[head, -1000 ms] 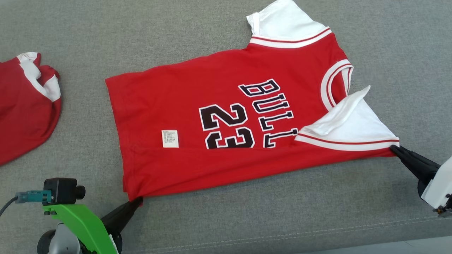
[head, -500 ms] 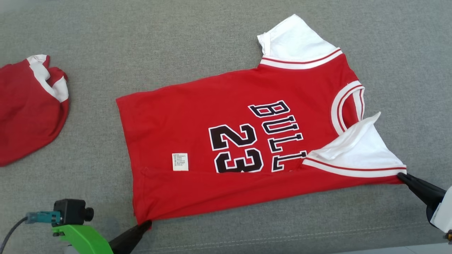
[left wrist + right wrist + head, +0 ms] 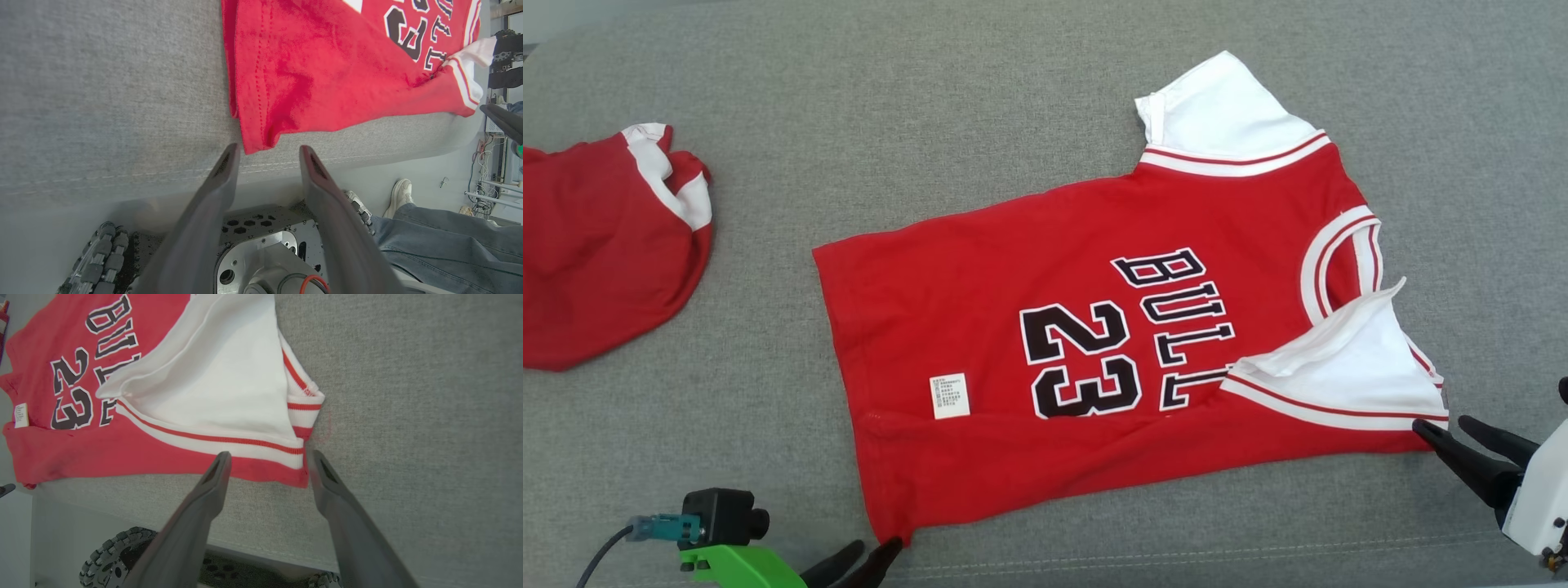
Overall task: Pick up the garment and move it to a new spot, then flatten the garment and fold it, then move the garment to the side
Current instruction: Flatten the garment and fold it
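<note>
The grey cushion (image 3: 931, 98) lies under the red jersey (image 3: 1013, 286), which is spread flat with its near long edge folded over. A second red garment (image 3: 596, 269) sits well to the jersey's left. The right gripper (image 3: 269, 455) is released, its fingers parted astride the jersey's near sleeve corner. The left gripper (image 3: 269, 147) is likewise parted at the near hem corner. A white label (image 3: 950, 396) sits on the jersey beside the fold.

This looks like a lab to me: beyond my grey cushion (image 3: 102, 102) I see loose cables (image 3: 483, 143) on a grey floor (image 3: 429, 163), metal rails (image 3: 490, 197), and a person's shoe (image 3: 401, 192).
</note>
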### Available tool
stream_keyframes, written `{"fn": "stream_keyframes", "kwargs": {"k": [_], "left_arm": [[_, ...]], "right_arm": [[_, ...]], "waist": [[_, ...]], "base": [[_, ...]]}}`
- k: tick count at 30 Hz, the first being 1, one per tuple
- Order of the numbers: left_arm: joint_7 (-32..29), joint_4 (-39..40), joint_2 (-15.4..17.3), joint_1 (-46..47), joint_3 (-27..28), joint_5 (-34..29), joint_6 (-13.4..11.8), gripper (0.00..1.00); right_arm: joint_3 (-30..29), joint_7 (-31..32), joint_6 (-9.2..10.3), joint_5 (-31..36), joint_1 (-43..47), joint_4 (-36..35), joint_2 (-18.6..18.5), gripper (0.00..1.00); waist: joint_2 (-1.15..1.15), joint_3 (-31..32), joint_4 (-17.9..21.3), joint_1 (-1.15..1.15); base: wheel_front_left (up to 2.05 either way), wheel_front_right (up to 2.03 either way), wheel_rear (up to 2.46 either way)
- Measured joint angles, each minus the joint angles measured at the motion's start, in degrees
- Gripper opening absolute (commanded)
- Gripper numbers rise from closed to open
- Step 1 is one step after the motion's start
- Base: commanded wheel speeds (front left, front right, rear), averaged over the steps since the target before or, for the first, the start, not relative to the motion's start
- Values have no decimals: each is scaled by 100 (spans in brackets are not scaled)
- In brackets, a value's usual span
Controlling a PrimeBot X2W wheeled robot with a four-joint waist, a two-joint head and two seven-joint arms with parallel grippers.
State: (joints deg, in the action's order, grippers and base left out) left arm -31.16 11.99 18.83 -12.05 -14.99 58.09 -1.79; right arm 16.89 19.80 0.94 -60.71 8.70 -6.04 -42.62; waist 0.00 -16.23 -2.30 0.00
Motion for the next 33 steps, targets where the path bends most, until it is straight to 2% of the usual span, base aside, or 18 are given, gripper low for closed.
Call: {"fn": "stream_keyframes", "kwargs": {"k": [7, 11, 16, 22, 26, 33], "left_arm": [[204, -115, 9, -6, 107, -226, -32, 100], [370, -112, 146, 1, 233, -515, -49, 100], [557, 151, 477, 308, 432, -960, -46, 100], [405, 489, 835, 1493, 457, -1059, 233, 100], [113, 481, 953, 2167, 456, -899, 361, 100], [-459, 299, 742, 3167, 386, -98, 461, 100]], "right_arm": [[-18, 42, 156, 337, -1, -4, -281, 100], [-205, -143, 224, 619, -142, -48, -405, 100], [-450, -321, 272, 898, -857, -382, -438, 100], [-499, -221, 377, 1207, -2028, -552, -508, 100], [-366, 36, 422, 1308, -2930, -516, -463, 100], [166, 545, 472, 1741, -4115, -241, -221, 100]], "waist": [[0, 41, -44, 0], [0, 35, -38, 0], [0, -111, -19, 0], [0, -454, -16, 0], [0, -741, -32, 0], [0, -1280, -94, 0]], "base": [[0, 0, 0], [0, 0, 0], [0, 0, 0], [0, 0, 0], [0, 0, 0], [0, 0, 0]]}}
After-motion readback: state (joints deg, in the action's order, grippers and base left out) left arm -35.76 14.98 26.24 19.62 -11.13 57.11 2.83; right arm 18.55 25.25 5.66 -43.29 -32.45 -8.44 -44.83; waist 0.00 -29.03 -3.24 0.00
